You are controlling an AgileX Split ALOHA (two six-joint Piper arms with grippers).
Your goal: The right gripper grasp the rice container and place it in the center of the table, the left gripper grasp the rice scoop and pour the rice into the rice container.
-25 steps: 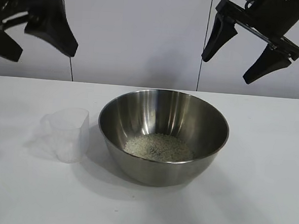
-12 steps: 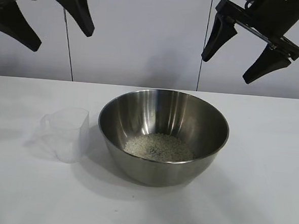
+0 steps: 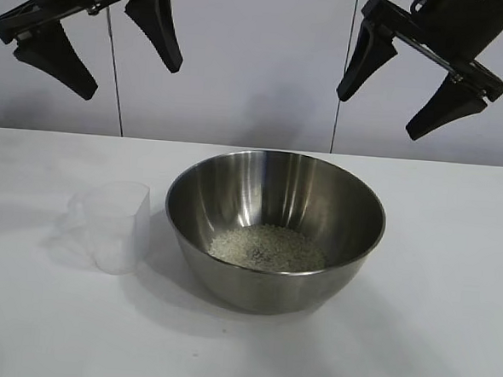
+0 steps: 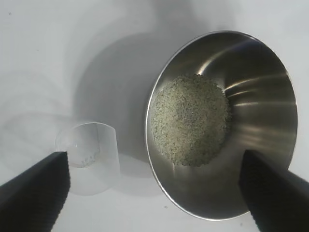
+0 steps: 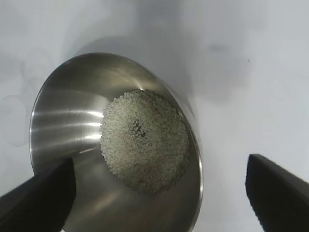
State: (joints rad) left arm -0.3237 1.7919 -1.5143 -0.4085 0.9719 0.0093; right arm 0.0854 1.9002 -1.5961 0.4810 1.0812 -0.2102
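The steel rice container [image 3: 274, 228] stands at the middle of the white table [image 3: 430, 336] with a pale pile of rice [image 3: 267, 247] in its bottom. It also shows in the left wrist view [image 4: 256, 116] and the right wrist view [image 5: 72, 121]. The clear rice scoop [image 3: 112, 225] stands upright and empty just left of the bowl, also in the left wrist view [image 4: 89, 154]. My left gripper [image 3: 126, 74] hangs open high above the table's back left. My right gripper [image 3: 382, 115] hangs open high at the back right. Both are empty.
A white panelled wall [image 3: 242, 60] stands behind the table. Nothing else lies on the tabletop besides the bowl and the scoop.
My left gripper has swung right and turned, its fingers now pointing down and spread. The right gripper, bowl and scoop have not moved.
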